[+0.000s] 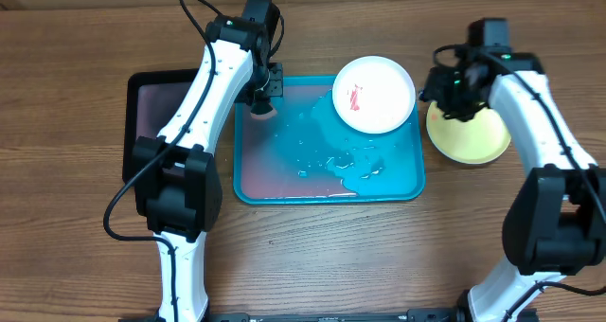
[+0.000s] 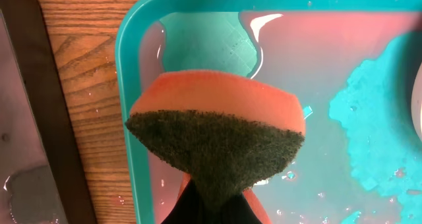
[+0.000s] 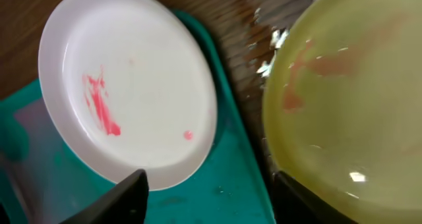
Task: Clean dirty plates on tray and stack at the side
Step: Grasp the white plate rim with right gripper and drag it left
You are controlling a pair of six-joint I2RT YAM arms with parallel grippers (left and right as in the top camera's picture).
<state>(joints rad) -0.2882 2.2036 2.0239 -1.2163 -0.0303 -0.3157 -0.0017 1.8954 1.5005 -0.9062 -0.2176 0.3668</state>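
The turquoise tray (image 1: 284, 185) lies mid-table, wet with pink water. A white plate (image 1: 374, 95) with a red smear sits on its far right corner, also in the right wrist view (image 3: 132, 79). A yellow-green plate (image 1: 469, 137) lies on the table right of the tray, wet, in the right wrist view (image 3: 349, 99). The light blue plate is not in view. My left gripper (image 1: 262, 102) is shut on an orange sponge with a dark scrub side (image 2: 217, 132) over the tray's far left corner (image 2: 132, 46). My right gripper (image 3: 211, 194) is open and empty, between the two plates (image 1: 453, 87).
A smaller black tray (image 1: 156, 104) holding water lies left of the turquoise tray, its edge in the left wrist view (image 2: 39, 105). Bare wooden table (image 1: 379, 256) lies in front.
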